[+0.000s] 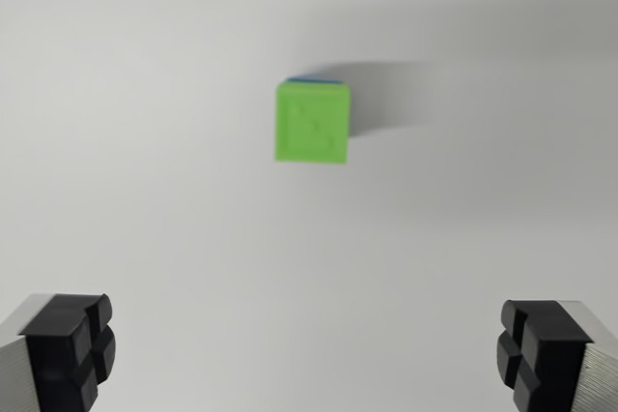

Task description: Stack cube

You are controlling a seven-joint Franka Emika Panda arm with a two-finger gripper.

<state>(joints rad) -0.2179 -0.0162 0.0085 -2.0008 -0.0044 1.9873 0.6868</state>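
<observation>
A green cube (313,122) sits near the middle of the wrist view, seen from above on a white surface. A thin blue edge (314,78) shows along its far side, so it seems to rest on a blue cube underneath. My gripper (305,354) hangs above and in front of it, open wide, with nothing between the black pads (72,344). The other pad (536,349) is at the wrist view's right. Both fingers are well apart from the cube.
The white surface (145,190) fills the view around the cube. A soft shadow (396,94) falls to the wrist view's right of the cube.
</observation>
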